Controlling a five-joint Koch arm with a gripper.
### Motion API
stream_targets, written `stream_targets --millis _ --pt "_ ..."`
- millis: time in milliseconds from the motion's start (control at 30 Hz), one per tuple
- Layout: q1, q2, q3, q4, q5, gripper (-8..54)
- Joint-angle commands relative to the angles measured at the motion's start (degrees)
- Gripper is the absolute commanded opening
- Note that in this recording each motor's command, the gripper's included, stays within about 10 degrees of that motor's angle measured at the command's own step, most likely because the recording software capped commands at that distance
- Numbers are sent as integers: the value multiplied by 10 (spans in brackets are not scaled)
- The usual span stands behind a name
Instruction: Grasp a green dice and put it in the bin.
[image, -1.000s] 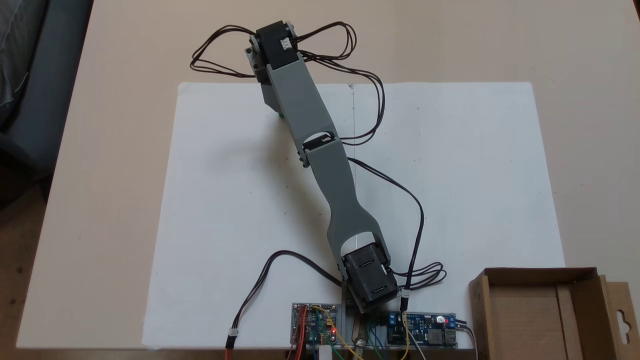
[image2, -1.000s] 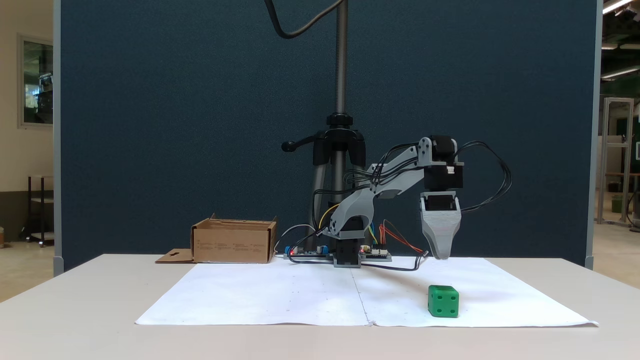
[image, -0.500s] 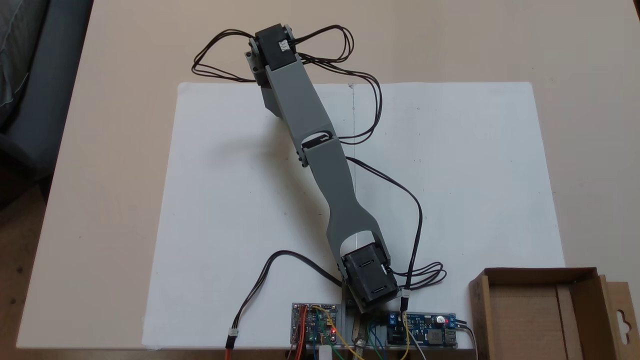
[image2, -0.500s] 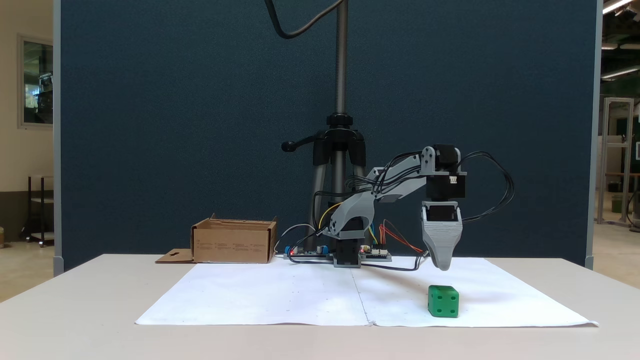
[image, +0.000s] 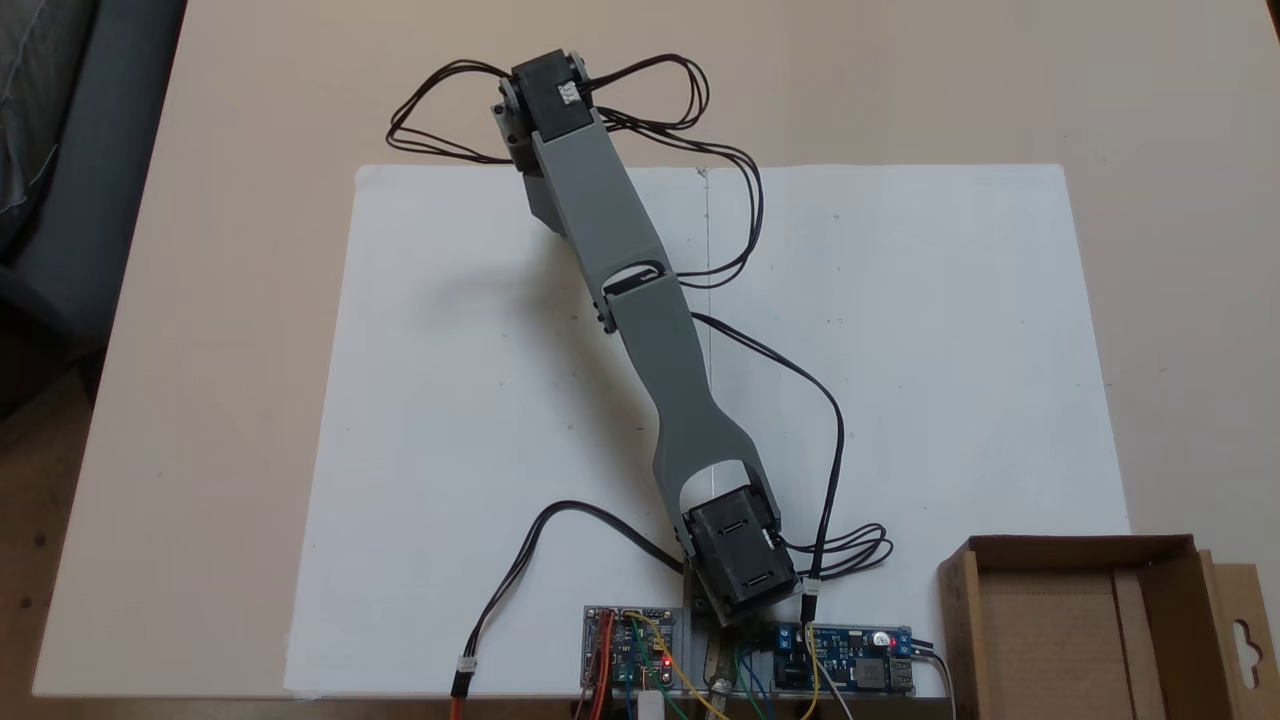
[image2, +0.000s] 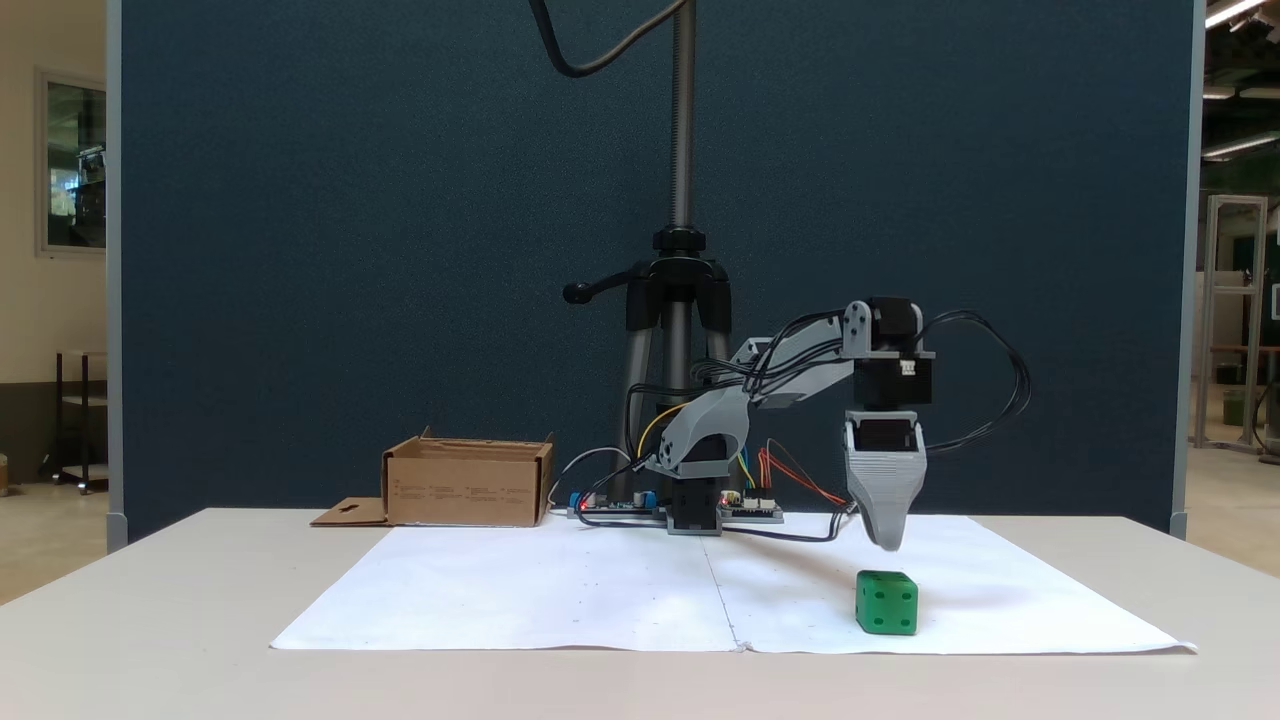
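Lowered further, the gripper (image2: 886, 545), its spread untellable, is hung at the green dice's (image2: 887, 602) twelve o'clock; descent is still needed.

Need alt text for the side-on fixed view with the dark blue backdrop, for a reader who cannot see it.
A grey arm's pincer hangs tip-down just above a green dice resting on white paper, not touching it. A brown cardboard bin stands far to the left on the table.
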Motion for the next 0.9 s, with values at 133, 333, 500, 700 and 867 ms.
stream_targets --millis 133,333,500,700,867 --pt "-5 16 -27 -33 36 433" --pt "-5 7 -27 -57 31 433" --pt "-5 4 -27 -62 30 433" --pt "-5 4 -27 -62 30 433" --pt "-5 3 -27 -62 31 433"
